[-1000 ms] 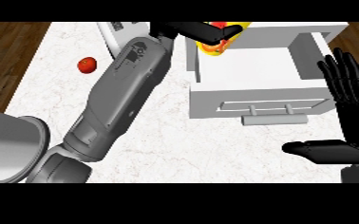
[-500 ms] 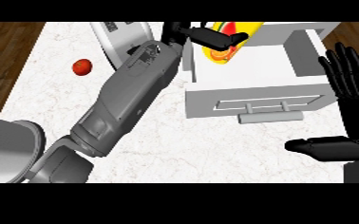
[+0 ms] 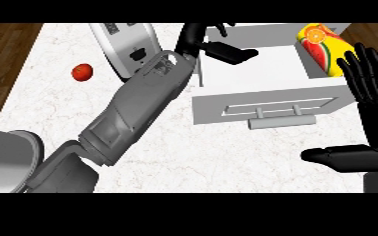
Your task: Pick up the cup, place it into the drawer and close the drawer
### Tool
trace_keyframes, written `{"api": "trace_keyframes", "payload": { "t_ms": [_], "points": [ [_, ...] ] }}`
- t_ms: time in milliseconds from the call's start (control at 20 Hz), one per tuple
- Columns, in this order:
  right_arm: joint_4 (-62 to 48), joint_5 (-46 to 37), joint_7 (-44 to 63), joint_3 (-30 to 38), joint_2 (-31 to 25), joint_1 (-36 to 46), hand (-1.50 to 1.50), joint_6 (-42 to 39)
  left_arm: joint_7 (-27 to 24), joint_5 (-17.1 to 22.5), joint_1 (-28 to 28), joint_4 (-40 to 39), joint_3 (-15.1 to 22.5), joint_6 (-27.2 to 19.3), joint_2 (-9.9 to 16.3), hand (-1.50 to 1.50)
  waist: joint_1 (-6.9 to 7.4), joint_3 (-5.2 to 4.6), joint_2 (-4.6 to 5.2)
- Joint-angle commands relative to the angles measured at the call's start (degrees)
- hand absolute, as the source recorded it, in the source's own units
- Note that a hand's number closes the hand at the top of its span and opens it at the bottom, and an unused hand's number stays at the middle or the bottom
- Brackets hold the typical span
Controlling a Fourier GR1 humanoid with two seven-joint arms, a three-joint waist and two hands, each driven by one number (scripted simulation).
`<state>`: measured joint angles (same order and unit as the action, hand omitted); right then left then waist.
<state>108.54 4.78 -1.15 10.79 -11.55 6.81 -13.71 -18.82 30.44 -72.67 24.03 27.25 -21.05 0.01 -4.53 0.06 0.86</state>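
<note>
The cup (image 3: pixel 321 47), yellow with bright fruit pictures, lies tilted at the right end of the open white drawer (image 3: pixel 251 72), free of both hands. My left hand (image 3: pixel 221 50) hangs over the drawer's back left corner at the end of the long grey forearm, fingers spread toward the right and holding nothing. At the view's right edge my right hand (image 3: pixel 360 77) stands open with fingers up, just right of the drawer and close to the cup. The drawer's front panel and handle (image 3: pixel 284 122) face me.
A white and grey toaster (image 3: pixel 125 45) stands on the marble counter (image 3: pixel 170 160) left of the drawer, partly behind my left forearm. A small red fruit (image 3: pixel 83 71) lies further left. Dark wooden floor shows past the counter's left and right edges.
My left hand held the cup over the drawer's left part; now it has let go and the cup lies at the drawer's right end. The right hand has barely moved.
</note>
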Motion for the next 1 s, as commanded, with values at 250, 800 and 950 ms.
{"api": "trace_keyframes", "payload": {
  "t_ms": [250,800,950],
  "points": [
    [-1.3,-0.6,-0.1,-1.3,0.5,1.7,-1.50,-0.1,2.7,0.5,3.9,1.6,12.9,-6.2,0.0,-1.50,-0.64,0.01,0.20],
    [2.0,13.5,3.9,1.1,-2.2,1.1,1.50,-7.9,-4.1,7.9,-1.1,5.9,7.4,-8.8,0.0,-1.50,0.76,-0.04,-0.18],
    [3.8,11.3,2.8,0.9,-4.0,-1.6,1.50,-9.7,-2.6,7.6,-1.2,7.6,6.7,-8.8,0.0,-1.50,2.67,-0.05,-0.68]
  ]
}}
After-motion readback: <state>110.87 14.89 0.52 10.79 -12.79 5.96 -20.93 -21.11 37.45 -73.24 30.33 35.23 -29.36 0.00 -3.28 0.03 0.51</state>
